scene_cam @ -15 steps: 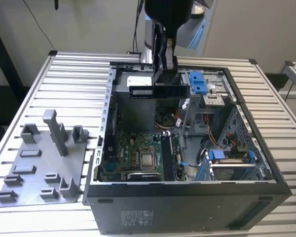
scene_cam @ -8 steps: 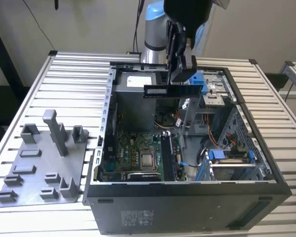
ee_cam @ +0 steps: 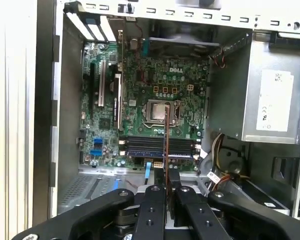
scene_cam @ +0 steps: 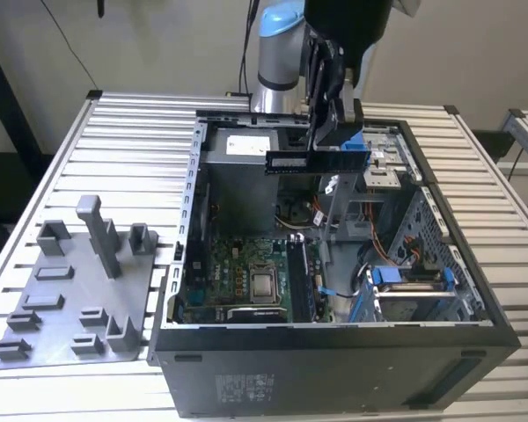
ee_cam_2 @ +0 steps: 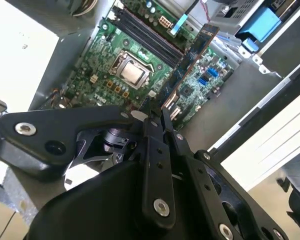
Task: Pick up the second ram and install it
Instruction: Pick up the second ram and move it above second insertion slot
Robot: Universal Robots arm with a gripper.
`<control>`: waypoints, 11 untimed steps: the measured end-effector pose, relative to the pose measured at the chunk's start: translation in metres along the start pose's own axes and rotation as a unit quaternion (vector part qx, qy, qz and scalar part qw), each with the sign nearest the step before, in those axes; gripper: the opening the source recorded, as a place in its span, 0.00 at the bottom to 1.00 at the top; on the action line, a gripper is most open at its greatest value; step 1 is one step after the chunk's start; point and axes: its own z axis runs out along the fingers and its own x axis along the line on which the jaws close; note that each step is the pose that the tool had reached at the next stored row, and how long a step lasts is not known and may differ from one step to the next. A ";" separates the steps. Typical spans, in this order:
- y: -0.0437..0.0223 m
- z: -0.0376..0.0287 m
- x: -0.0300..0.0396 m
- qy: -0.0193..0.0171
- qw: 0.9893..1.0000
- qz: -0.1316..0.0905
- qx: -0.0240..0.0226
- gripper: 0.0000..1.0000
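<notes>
Ram point(scene_cam: 299, 163) hangs in the air over the open case point(scene_cam: 334, 369), clamped near the middle by the tool point(scene_cam: 333, 148), whose fingers are closed tight on the stick. From where I stand it sits level and well above the board point(ee_cam: 140, 100), touching nothing but the tool. Its length reaches out about equally toward the exterior view's left and right. Gripping it near the middle seems sensible to me, since that leaves the long lower edge free to meet a socket.

In the first wrist view the stick shows edge-on as a thin line running out from the fingers point(ee_cam: 160, 192). It crosses the slots point(ee_cam: 157, 146) rather than lying along them. The second wrist view says the same, with the stick slanting across the run of the slots, so I would judge it carried over the case but not yet lined up or lowered.

The grey tray point(scene_cam: 66, 321) sits on the table point(scene_cam: 132, 141) beside the case, toward the exterior view's left, well apart from the tool.

Some things I cannot make out. The tool's own body covers the spot where pads meet stick in both wrist views. Whether one slot already holds a stick is hard to tell, though a dark strip lies among them. The arm's upper part is cut off by the edge of the exterior view.
</notes>
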 end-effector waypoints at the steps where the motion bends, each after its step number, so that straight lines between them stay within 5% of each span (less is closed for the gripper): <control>1: 0.0000 0.0000 0.0000 0.000 1.000 0.004 0.000 0.14; 6: 0.0000 0.0009 -0.0015 -0.001 1.000 0.029 0.001 0.14; 11: -0.0008 0.0022 -0.0177 0.000 1.000 0.030 0.003 0.14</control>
